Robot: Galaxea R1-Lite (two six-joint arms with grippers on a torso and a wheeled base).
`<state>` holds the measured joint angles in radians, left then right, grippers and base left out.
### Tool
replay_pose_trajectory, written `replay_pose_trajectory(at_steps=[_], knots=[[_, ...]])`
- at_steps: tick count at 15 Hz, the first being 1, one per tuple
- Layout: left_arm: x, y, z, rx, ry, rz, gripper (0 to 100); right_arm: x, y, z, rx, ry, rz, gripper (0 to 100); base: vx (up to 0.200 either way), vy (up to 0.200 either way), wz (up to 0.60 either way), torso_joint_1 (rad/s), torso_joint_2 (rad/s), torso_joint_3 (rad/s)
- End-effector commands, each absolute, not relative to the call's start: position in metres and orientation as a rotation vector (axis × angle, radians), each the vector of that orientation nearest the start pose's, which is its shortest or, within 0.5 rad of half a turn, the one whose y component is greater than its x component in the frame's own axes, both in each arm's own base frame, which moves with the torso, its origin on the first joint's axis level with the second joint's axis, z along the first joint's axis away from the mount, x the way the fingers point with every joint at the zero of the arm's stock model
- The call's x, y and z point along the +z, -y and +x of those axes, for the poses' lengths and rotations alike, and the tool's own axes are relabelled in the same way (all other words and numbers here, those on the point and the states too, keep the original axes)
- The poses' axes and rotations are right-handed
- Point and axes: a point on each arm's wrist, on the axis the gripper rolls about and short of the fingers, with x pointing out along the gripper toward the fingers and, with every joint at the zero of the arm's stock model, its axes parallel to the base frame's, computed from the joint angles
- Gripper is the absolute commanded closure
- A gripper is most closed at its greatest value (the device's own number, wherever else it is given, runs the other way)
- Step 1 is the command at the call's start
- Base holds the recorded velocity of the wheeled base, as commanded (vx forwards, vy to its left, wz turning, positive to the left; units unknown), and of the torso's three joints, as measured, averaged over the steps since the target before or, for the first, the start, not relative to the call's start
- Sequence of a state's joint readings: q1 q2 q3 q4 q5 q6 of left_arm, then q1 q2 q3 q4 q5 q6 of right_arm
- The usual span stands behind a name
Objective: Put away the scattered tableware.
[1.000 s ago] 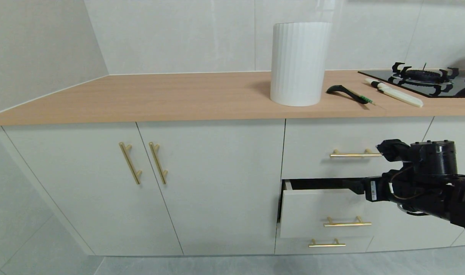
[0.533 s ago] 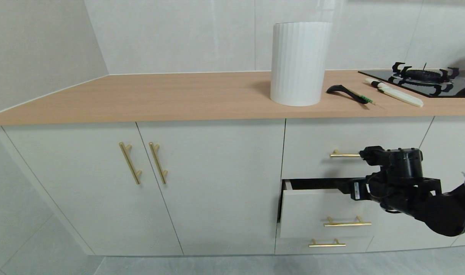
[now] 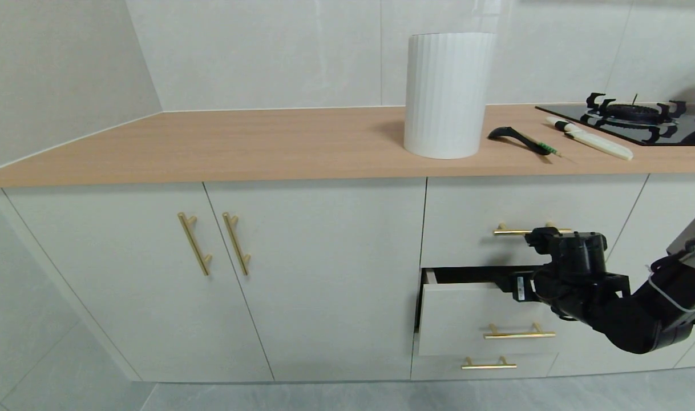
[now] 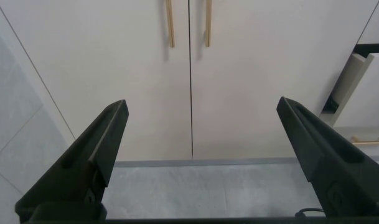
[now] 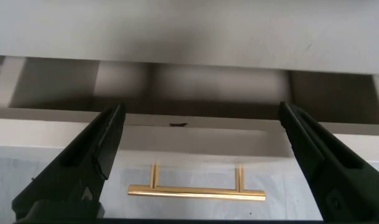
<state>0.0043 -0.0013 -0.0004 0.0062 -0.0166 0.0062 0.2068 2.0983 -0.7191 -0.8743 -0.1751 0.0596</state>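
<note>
Right jaws spread wide at mouth of part-open white drawer (image 3: 467,314). Black green-handled utensil (image 3: 521,140) and white knife (image 3: 590,138) lie on wooden countertop (image 3: 267,142), well above them. Left jaws wide.

Matt wood-grain countertop (image 3: 239,142); shiny gold-toned drawer handle (image 3: 518,334).

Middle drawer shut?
No, the middle drawer stands partway out, with a dark gap showing above its front panel.

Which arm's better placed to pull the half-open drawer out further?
Right, likely. The right gripper, open, sits at the gap of the drawer; the left gripper faces the cabinet doors, off to its side.
</note>
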Motion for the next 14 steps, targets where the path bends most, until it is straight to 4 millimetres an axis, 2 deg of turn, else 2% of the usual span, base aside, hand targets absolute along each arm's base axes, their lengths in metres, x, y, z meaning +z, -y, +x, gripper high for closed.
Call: replay_pose_trajectory(at_steps=[1, 10, 12, 14], knots=[[0.075, 0.000, -0.023, -0.011, -0.006, 0.006, 0, 0.047, -0.068, 0.343, 0.016, -0.510, -0.040, 0, 0.000, 0.000, 0.00, 0.000, 0.00, 0.000], [0.075, 0.000, -0.023, -0.012, -0.006, 0.006, 0, 0.043, -0.066, 0.333, 0.017, -0.546, -0.053, 0, 0.000, 0.000, 0.00, 0.000, 0.00, 0.000], [0.075, 0.000, -0.023, -0.012, -0.006, 0.006, 0, 0.048, -0.064, 0.326, 0.017, -0.543, -0.052, 0, 0.000, 0.000, 0.00, 0.000, 0.00, 0.000], [0.075, 0.000, -0.023, -0.012, -0.006, 0.006, 0, 0.050, -0.061, 0.308, 0.019, -0.568, -0.058, 0, 0.000, 0.000, 0.00, 0.000, 0.00, 0.000]])
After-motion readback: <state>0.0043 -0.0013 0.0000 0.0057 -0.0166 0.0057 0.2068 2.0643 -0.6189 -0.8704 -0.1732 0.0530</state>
